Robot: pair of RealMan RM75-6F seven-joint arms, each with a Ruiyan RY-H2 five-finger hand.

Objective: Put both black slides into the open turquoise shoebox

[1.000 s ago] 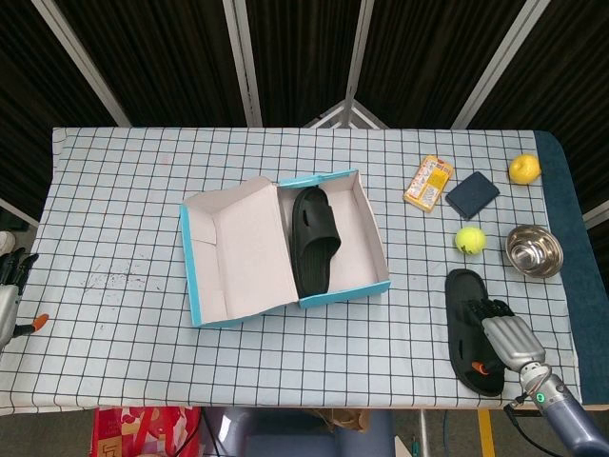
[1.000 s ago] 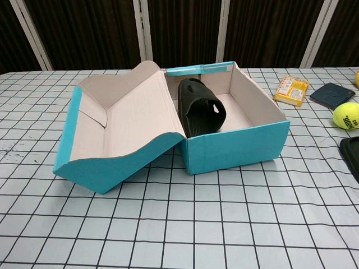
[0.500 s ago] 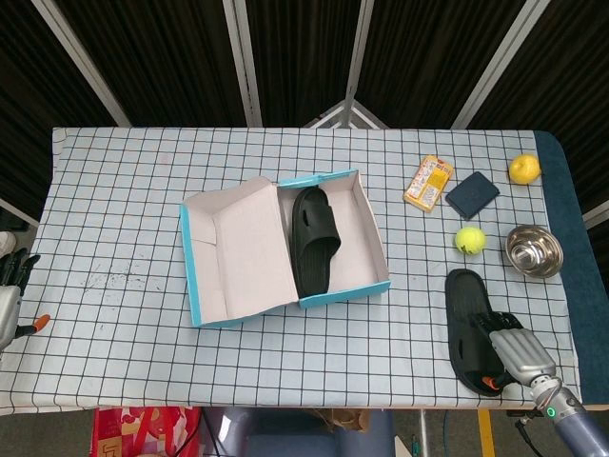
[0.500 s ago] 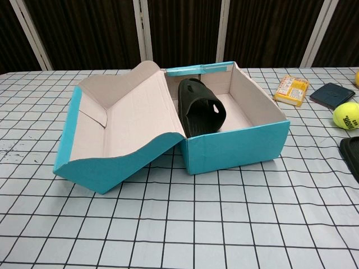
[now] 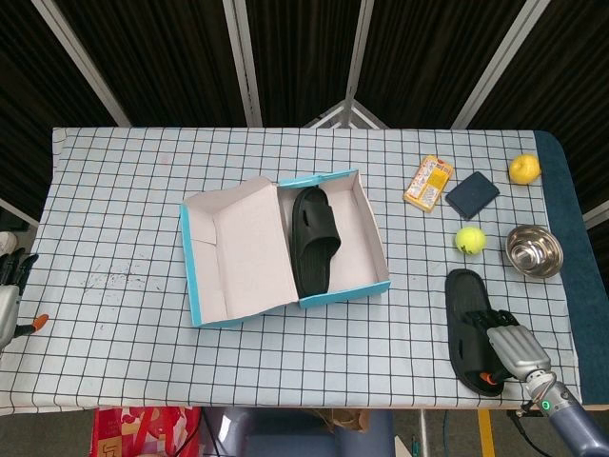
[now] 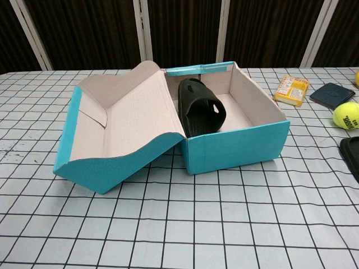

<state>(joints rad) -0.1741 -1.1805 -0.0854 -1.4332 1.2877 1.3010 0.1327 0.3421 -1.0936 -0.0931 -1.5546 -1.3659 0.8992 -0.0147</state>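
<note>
The turquoise shoebox (image 5: 343, 292) stands open mid-table, its lid (image 5: 233, 257) folded out to the left. One black slide (image 5: 315, 238) lies inside along the box's left side, also visible as the slide (image 6: 201, 108) in the chest view. The second black slide (image 5: 464, 309) lies flat on the table at the front right; only its edge (image 6: 351, 153) shows in the chest view. My right hand (image 5: 514, 348) rests over that slide's near end, fingers laid on it, not lifting it. My left hand (image 5: 9, 290) sits at the table's far left edge, fingers apart, holding nothing.
A tennis ball (image 5: 469, 239) and a steel bowl (image 5: 532, 250) lie just behind the loose slide. Further back are a yellow snack packet (image 5: 429, 182), a dark blue pouch (image 5: 472, 194) and a lemon (image 5: 524, 168). The table's front edge runs close to my right hand.
My right hand has slid back along the loose slide toward the table's front edge. The slide, box and left hand stay put.
</note>
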